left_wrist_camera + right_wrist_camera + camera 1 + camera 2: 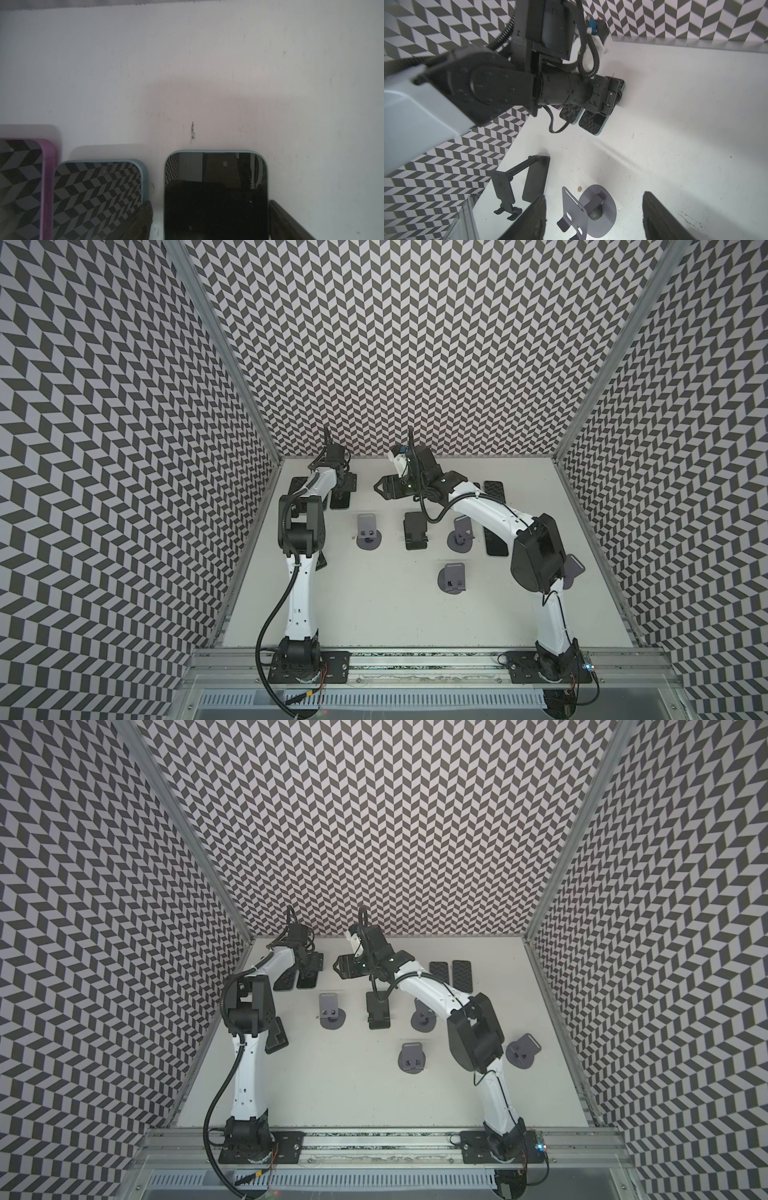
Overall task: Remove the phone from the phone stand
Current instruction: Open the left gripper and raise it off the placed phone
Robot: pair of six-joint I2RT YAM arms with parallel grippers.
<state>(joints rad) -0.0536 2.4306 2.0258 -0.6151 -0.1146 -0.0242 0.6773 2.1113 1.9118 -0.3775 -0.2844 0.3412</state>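
Far-left corner of the white worktop: the left claw stands spread over a phone in a pale blue case. The phone lies flat, screen up, on the bare surface and not on any stand. One finger is clear of the phone's edge, and the other sits just beside the opposite edge. A blue-cased phone and a purple-cased phone lie alongside. The right claw hangs in the air near the middle of the far side, its fingers wide apart and holding nothing. In the right wrist view an empty grey stand shows between those fingers, untouched. A black folding stand, also empty, stands close to the left wall.
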